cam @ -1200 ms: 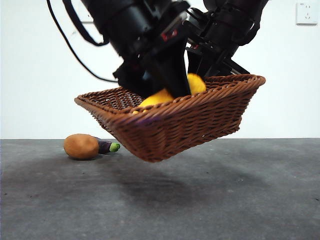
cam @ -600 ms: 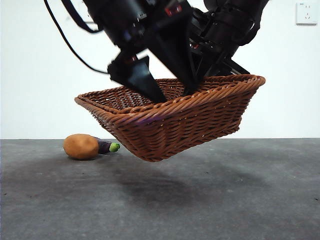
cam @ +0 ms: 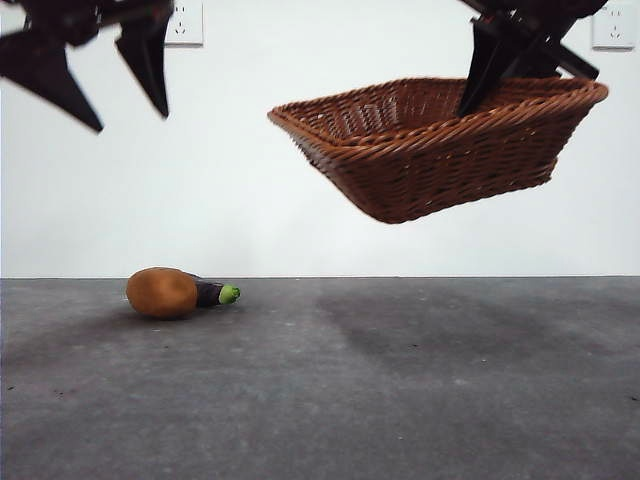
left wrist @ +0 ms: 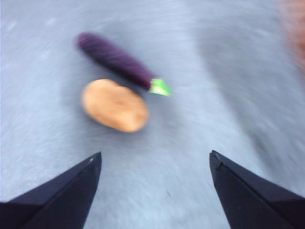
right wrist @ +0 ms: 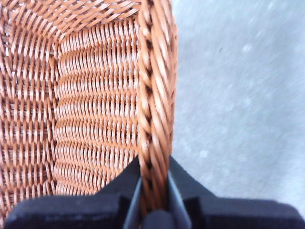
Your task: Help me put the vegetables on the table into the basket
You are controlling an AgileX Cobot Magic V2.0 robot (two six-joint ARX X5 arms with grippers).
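The brown wicker basket (cam: 440, 160) hangs tilted in the air at the upper right, well above the table (cam: 400, 380). My right gripper (cam: 490, 75) is shut on its braided rim (right wrist: 155, 95); in the right wrist view, the gripper (right wrist: 153, 191) pinches the rim between its jaws. On the table at the left lie a brown potato (cam: 162, 292) and, just behind it, a purple eggplant (cam: 215, 293) with a green tip. My left gripper (cam: 105, 85) hangs open high above them, and its wrist view shows the gripper (left wrist: 155, 162) over the potato (left wrist: 114, 105) and eggplant (left wrist: 114, 59).
A white wall stands behind the table, with a socket (cam: 186, 22) at the upper left and another socket (cam: 612, 25) at the upper right. The basket's shadow falls on the table under it.
The basket has risen and shifted right. The left gripper has come out of the basket and moved up to the left, open. The yellow piece seen in the basket a second ago no longer shows.
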